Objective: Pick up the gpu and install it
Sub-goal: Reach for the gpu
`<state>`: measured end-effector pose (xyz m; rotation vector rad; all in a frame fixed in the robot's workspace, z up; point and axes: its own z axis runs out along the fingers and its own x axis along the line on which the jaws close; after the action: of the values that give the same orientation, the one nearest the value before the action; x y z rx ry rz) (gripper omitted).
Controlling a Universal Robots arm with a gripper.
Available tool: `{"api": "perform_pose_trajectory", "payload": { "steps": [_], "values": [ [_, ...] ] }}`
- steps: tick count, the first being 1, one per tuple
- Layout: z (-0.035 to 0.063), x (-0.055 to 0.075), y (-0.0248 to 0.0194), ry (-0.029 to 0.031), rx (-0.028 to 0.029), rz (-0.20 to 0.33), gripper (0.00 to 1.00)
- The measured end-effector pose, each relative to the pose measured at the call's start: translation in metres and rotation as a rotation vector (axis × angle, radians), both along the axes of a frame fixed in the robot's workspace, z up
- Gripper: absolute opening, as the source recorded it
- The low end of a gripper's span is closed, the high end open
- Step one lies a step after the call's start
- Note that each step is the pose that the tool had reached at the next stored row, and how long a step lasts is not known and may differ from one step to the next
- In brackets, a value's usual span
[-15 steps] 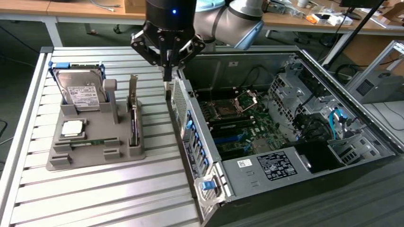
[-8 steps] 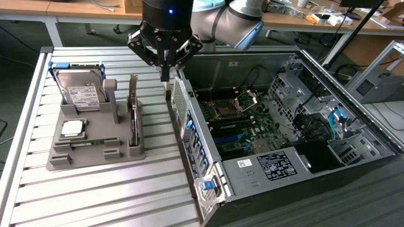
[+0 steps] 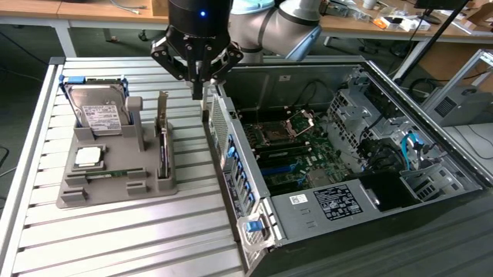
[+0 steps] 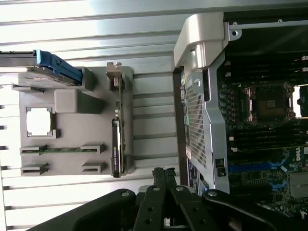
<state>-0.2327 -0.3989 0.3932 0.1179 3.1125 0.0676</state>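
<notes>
We see the gripper (image 3: 198, 92) clenched shut with nothing in it, upper centre of the exterior view, above the gap between the grey holder (image 3: 104, 195) and the open case (image 3: 223, 133). The gpu (image 3: 163, 138) stands on edge in the holder, left of centre, apart from the gripper.

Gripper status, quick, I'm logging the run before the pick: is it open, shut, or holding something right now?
Gripper: shut, holding nothing; the gpu stands in the gray holder.
</notes>
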Motion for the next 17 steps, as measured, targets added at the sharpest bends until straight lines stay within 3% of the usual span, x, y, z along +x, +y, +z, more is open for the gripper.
{"api": "perform_pose_trajectory", "payload": {
  "steps": [17],
  "values": [
    [0.0,-0.0104,0.0,0.0,0.0,0.0,0.11]
  ]
}}
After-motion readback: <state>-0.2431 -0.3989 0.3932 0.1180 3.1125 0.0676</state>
